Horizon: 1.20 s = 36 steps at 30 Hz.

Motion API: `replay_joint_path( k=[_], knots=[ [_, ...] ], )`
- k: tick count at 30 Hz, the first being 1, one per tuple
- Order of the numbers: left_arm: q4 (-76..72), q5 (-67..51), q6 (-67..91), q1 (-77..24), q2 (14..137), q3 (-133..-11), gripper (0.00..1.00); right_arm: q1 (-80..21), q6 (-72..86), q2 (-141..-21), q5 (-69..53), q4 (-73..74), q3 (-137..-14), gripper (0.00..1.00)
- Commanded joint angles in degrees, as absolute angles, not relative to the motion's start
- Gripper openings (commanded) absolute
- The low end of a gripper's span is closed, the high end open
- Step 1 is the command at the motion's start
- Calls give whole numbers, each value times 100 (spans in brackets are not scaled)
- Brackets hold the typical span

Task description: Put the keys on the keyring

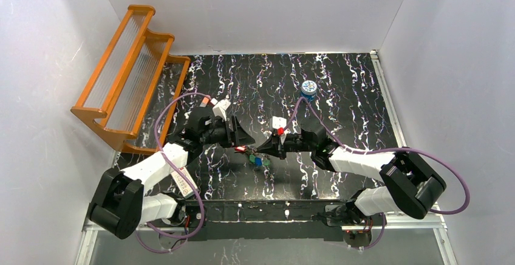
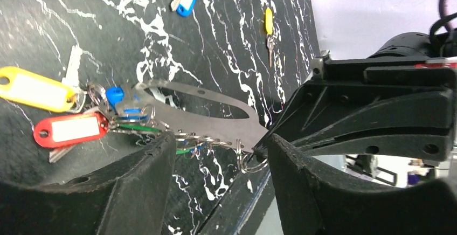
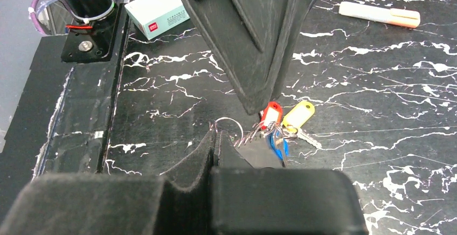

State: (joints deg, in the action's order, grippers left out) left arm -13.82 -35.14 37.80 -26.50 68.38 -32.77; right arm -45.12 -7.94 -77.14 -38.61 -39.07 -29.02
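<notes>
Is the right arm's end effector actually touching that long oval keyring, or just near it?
Touching. In the left wrist view, the tips of the right end effector are closed on the narrow end of the keyring.

Robotics lab test cell: plain white panels (image 1: pixel 42 95) enclose a black marbled bench (image 1: pixel 340 95); left arm (image 1: pixel 155 165) and right arm (image 1: pixel 358 158) are bolted at its near edge.

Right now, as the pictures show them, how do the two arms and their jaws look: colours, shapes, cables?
Both the left arm and the right arm have white links between bulky black joints. A purple cable loops along each arm. The jaws are matt black and wedge-shaped, tapering to narrow tips. A small white camera block sits on each wrist.
</notes>
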Motion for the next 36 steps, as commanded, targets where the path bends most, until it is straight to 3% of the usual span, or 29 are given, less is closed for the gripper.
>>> replay_joint_path(
  k=[1,9,21,36],
  knots=[
    [-1616,-3702,4466,-2696,7001,-3127,60,-4500,-1120,-7660,-4022,-4289,-2874,1],
    [-2400,-4004,5517,-2806,7090,-2661,53,-4502,-1225,-7714,-4113,-4236,-2913,1],
    [-2778,-4043,5718,-2906,7318,-2689,26,-4500,-1287,-7706,-4175,-4199,-2944,1],
    [-2726,-4066,5810,-2909,7242,-2824,3,-4499,-1567,-7622,-4214,-3749,-2951,1]
  ],
)
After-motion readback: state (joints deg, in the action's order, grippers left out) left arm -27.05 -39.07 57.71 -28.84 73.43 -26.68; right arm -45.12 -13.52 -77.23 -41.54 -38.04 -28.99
